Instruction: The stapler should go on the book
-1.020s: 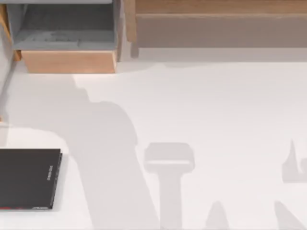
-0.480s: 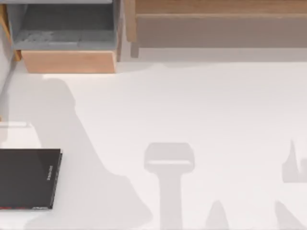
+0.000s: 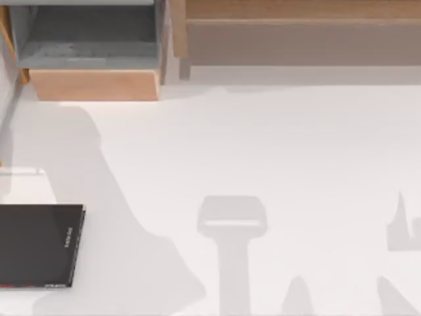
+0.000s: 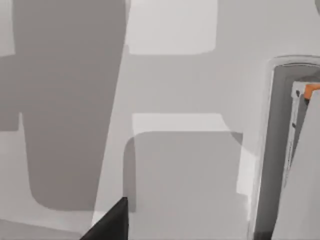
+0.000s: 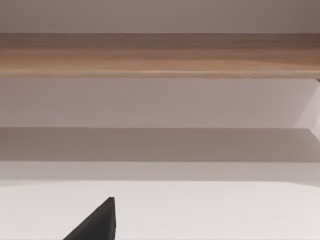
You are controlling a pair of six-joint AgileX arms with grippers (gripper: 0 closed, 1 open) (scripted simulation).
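Since the earlier frame, only a shadow on the table (image 3: 276,145) is seen shifted.
Book (image 3: 39,245) is judged thin, stiff; stapler's grip point and gripper states cannot be told.

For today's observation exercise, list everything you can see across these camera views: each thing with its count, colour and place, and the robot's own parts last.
book: one, black with small white lettering along its right edge and a thin red strip at its near end, flat at the table's near left edge.
table: one, white, crossed by grey shadows.
open drawer: one, wooden front with grey inside, far left.
wooden shelf: one, light brown, along the far right; also in the right wrist view.
grey framed object with an orange tip: one, at the left wrist view's edge; cannot tell what it is.
dark gripper parts: one in the left wrist view, one in the right wrist view.
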